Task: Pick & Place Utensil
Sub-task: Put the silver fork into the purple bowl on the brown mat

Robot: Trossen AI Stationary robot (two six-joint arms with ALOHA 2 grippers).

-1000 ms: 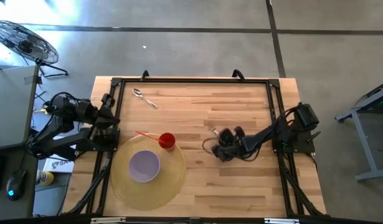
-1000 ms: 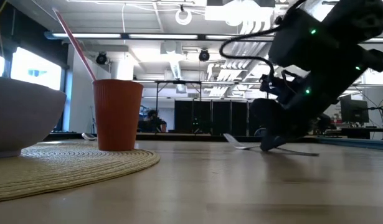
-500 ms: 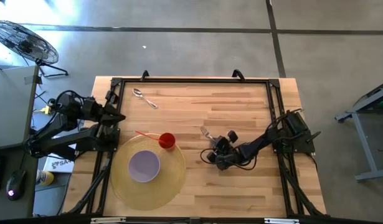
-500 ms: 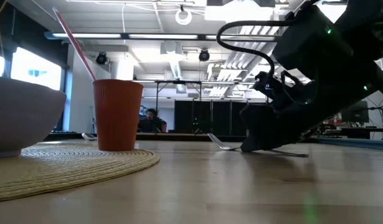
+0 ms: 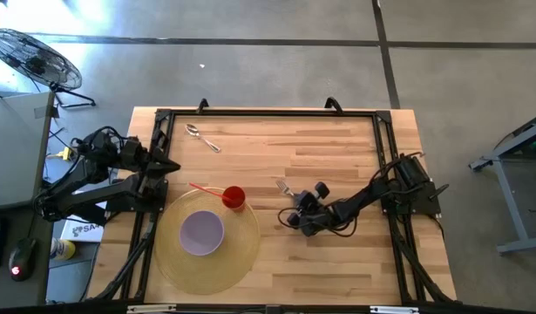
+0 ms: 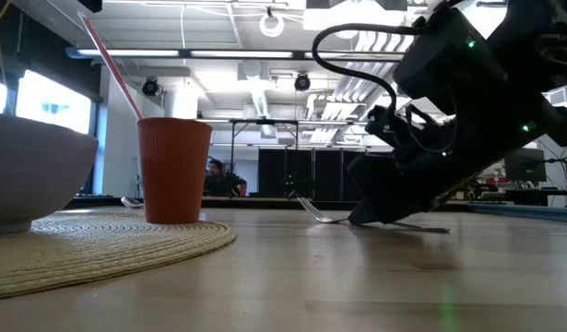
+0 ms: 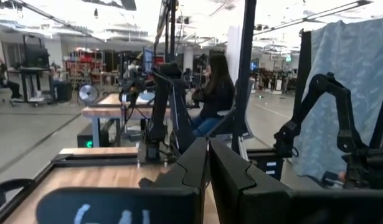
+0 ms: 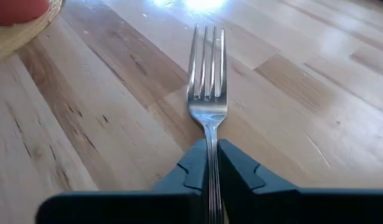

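Note:
A silver fork (image 8: 205, 74) lies ahead of my right gripper (image 8: 208, 150), tines pointing away from it. My right gripper (image 5: 296, 206) is mid-table, right of the red cup (image 5: 234, 197), and is shut on the fork (image 5: 283, 186). A silver spoon (image 5: 202, 137) lies flat on the wood near the far left corner. My left gripper (image 5: 167, 164) waits with shut fingers (image 7: 207, 167) at the table's left edge, touching nothing. My right gripper pinches the fork's handle just behind the tines (image 8: 208, 135) between its two fingers. It comes slanting down from the table's right, with the fingers running along the fork. The tines (image 6: 308, 206) sit slightly raised, and the handle's free end (image 6: 435, 228) trails low at the table top.
A yellow woven placemat (image 5: 237, 257) at the near left carries a purple bowl (image 5: 201, 232) and the red cup with its straw (image 6: 175, 171). A black frame rail (image 5: 268, 113) runs around the table. Bare wood lies between the fork and the far edge.
My right gripper has moved toward the table's left, staying shut on the fork. The fork has travelled with it, tines leading toward the red cup. My left gripper has crept a little out over the table's left edge.

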